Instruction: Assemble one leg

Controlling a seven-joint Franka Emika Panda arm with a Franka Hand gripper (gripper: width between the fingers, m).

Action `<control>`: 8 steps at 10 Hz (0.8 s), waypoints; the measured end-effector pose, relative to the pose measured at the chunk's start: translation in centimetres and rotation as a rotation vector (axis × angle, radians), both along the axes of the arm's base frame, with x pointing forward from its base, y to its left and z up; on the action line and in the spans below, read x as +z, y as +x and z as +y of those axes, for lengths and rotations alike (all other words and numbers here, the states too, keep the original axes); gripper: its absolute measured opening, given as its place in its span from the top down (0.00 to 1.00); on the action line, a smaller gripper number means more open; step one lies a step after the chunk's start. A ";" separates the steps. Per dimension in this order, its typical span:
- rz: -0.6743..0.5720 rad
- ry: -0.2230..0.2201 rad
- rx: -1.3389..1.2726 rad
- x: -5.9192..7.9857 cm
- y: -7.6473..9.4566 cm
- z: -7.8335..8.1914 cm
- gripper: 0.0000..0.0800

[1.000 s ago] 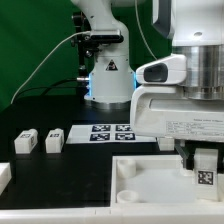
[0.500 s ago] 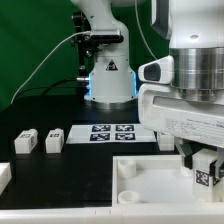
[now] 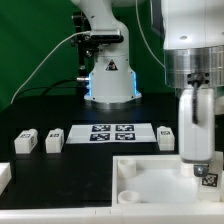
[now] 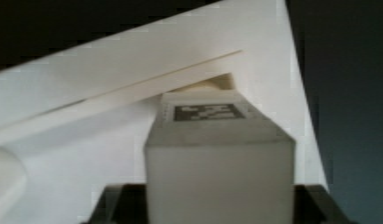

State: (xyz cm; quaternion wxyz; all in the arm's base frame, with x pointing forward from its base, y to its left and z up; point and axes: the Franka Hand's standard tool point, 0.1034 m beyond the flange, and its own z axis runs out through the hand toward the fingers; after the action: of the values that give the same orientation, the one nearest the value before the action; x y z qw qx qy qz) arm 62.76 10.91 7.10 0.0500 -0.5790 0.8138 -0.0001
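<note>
Note that no readable brand text or lettering appears anywhere; the only printed marks are black-and-white square tags and a triangular warning sticker on the robot arm in the background. You see four such tags on the marker board (image 3: 111,132), a thin flat white sheet lying on the black table (image 3: 40,110).

In the exterior view the gripper (image 3: 203,172) hangs low at the exterior view's right, over the near-right corner area of the large white panel (image 3: 150,178). The leg (image 3: 206,178) shows only at its lower tip beneath the fingers, tag facing the camera. The wrist view shows the leg (image 4: 218,150) as a smooth, matte white boxy block with a tag on its far end, seated between the dark fingers (image 4: 117,205), which are closed against its sides. The pictures do not show whether the leg touches the panel.

The panel is smooth moulded plastic with a raised rim and a round socket (image 3: 127,168) near its corner. Three more white blocks (image 3: 27,142), (image 3: 55,140), (image 3: 166,137) rest on the table beside the marker board, and part of another white piece (image 3: 4,177) lies at the edge.
</note>
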 end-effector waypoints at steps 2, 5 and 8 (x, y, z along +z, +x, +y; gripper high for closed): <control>-0.003 -0.007 0.078 -0.1 0.0 0.0 0.63; -0.017 -0.049 0.331 -0.1 0.0 0.4 0.21; -0.029 -0.094 0.701 -0.5 -0.5 1.5 0.19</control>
State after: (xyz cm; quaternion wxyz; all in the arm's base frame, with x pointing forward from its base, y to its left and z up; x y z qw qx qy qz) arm 62.28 12.39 6.63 0.0319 -0.8249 0.5637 -0.0284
